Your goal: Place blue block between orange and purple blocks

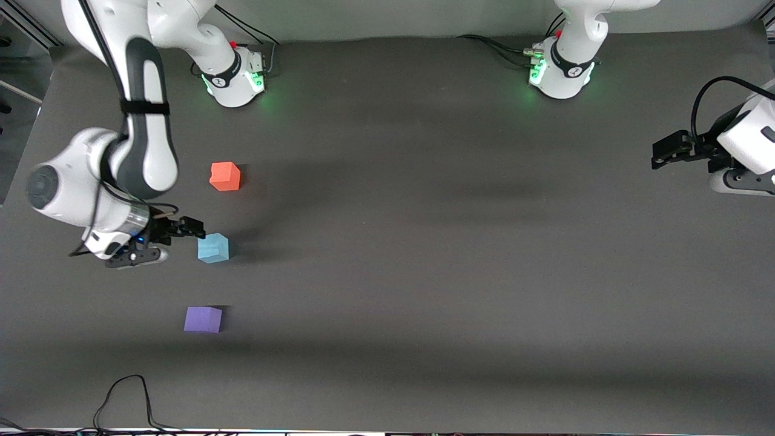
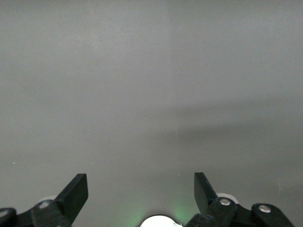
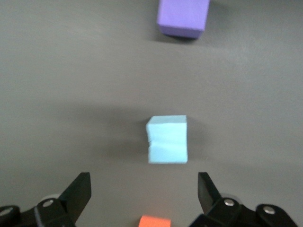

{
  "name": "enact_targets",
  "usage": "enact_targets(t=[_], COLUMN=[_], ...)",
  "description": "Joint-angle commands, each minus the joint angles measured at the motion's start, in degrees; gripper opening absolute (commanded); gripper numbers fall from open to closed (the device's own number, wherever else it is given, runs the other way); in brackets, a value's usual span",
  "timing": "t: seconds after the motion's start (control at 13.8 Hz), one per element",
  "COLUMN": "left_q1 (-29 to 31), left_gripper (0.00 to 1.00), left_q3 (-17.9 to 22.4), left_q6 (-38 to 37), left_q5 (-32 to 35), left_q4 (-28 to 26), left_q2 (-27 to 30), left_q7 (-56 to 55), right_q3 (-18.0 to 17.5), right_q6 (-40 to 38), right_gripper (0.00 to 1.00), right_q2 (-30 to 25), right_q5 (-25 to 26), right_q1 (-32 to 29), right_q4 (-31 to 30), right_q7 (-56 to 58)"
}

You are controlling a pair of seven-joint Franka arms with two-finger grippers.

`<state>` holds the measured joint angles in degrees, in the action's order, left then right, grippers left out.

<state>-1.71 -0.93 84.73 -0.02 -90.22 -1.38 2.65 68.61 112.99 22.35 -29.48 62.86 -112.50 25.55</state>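
Note:
The blue block [image 1: 213,248] [image 3: 167,140] rests on the dark table, free of any grip. It lies roughly in line between the orange block [image 1: 225,176] [image 3: 155,221], farther from the front camera, and the purple block [image 1: 203,319] [image 3: 183,16], nearer to it. My right gripper [image 1: 184,230] [image 3: 142,189] hangs open over the table just beside the blue block, toward the right arm's end, with nothing between its fingers. My left gripper [image 1: 672,148] [image 2: 141,189] waits open and empty over the left arm's end of the table; its wrist view shows bare table and part of a white arm base.
The two arm bases [image 1: 236,79] [image 1: 560,75] stand along the table's back edge. A black cable [image 1: 124,399] loops over the table's front edge toward the right arm's end.

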Motion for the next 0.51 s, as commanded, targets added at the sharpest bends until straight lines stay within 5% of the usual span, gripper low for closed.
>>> enact_targets(t=[0.0, 0.22, 0.44], left_q1=[-0.13, -0.14, -0.22], left_gripper=[1.0, 1.0, 1.0], left_q3=[0.14, 0.14, 0.14], left_q6=[0.43, 0.43, 0.43], left_q5=[-0.51, -0.51, -0.51], left_q4=[-0.04, -0.04, -0.04], left_q2=[0.33, 0.42, 0.42], left_q7=[0.07, 0.07, -0.01], right_q3=[10.98, 19.53, 22.88], right_q6=[-12.66, -23.48, -29.75], right_gripper=[1.0, 1.0, 1.0], right_q2=[-0.64, -0.55, -0.55], right_q5=[3.63, 4.69, 4.69], right_q1=[9.27, 15.36, 15.37], right_q4=[10.07, 19.57, 26.01], right_q7=[-3.84, -5.07, -4.38])
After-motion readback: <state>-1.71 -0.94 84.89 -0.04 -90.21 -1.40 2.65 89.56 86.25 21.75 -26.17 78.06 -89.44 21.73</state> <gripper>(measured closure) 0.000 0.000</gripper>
